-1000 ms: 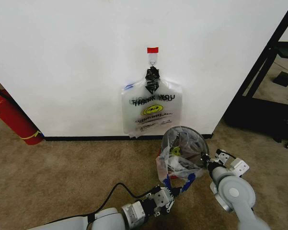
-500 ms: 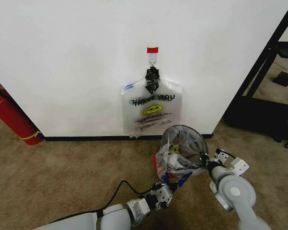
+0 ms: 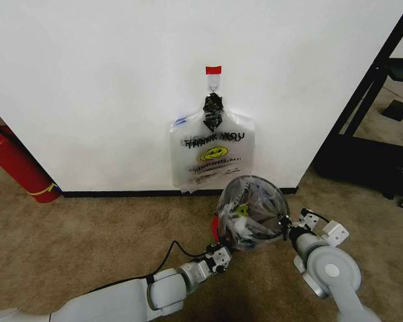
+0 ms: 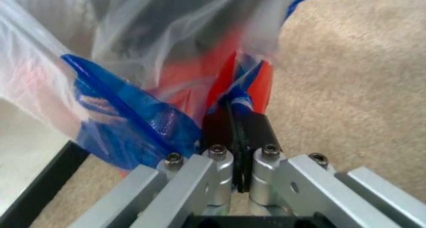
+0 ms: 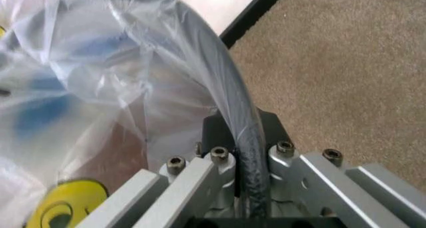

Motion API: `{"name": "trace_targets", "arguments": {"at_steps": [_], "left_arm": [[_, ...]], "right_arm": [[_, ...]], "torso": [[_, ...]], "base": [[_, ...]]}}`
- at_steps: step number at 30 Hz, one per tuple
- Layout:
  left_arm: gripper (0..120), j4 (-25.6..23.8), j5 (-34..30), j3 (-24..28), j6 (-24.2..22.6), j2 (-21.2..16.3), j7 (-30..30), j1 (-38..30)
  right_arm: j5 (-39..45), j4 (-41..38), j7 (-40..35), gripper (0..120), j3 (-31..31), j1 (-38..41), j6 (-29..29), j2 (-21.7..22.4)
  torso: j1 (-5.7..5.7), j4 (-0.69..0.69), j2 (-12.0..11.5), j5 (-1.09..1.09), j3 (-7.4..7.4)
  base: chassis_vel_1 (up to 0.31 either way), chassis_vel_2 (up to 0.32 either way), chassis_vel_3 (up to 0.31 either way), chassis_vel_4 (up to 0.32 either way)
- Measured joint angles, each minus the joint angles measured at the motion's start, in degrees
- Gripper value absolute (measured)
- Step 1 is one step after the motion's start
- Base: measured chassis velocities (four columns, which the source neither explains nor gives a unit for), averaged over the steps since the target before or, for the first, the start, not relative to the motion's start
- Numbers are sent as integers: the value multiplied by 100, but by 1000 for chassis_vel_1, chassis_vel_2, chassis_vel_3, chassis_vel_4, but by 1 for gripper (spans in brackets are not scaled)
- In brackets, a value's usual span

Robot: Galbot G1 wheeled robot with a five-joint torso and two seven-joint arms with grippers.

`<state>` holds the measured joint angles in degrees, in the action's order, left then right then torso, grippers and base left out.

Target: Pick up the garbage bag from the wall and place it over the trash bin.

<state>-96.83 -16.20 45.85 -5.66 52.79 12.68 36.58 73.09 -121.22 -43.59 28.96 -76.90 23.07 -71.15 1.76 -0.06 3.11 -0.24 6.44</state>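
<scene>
The black wire-mesh trash bin [image 3: 267, 201] stands on the carpet near the wall [image 3: 107, 87], tilted so its mouth faces me. The see-through garbage bag [image 3: 240, 216] with its yellow smiley lies in and over the bin's mouth. My left gripper [image 3: 219, 257] is low at the bin's near-left side, by the red base [image 3: 215, 230]. In the left wrist view this gripper [image 4: 234, 114] is shut on a blue streaked fold of the bag [image 4: 126, 133]. My right gripper [image 3: 286, 229] holds the bin's right rim; up close it [image 5: 244, 138] is shut on the dark rim [image 5: 226, 78] with bag film over it.
A flat bundle of "THANK YOU" bags [image 3: 213, 157] hangs from a hook under a red tape patch [image 3: 214, 70]. A red fire extinguisher [image 3: 17, 166] leans at the left. A black frame [image 3: 372, 94] stands at the right. Brown carpet [image 3: 100, 241] lies open to the left.
My left gripper has moved toward the wall and the bin's base, taking the bag's blue edge with it. The loose bag hanging in front has drawn in against the bin.
</scene>
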Motion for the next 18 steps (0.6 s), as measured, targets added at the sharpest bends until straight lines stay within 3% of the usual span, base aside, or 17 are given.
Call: {"name": "trace_targets", "arguments": {"at_steps": [7,9,18], "left_arm": [[3,-134,6,-171,-139,-155,184,75],[15,-392,27,-237,-194,-305,180,116],[43,-1143,143,-458,-94,-779,164,204]], "right_arm": [[-108,20,55,0,-54,-1,18,46],[-178,48,102,0,-73,0,20,49],[-374,209,229,0,-83,45,-4,70]], "torso": [[0,1,0,0,0],[0,0,0,1,0],[0,1,0,0,0]], "base": [[0,0,0,0],[0,0,0,0],[0,0,0,0]]}}
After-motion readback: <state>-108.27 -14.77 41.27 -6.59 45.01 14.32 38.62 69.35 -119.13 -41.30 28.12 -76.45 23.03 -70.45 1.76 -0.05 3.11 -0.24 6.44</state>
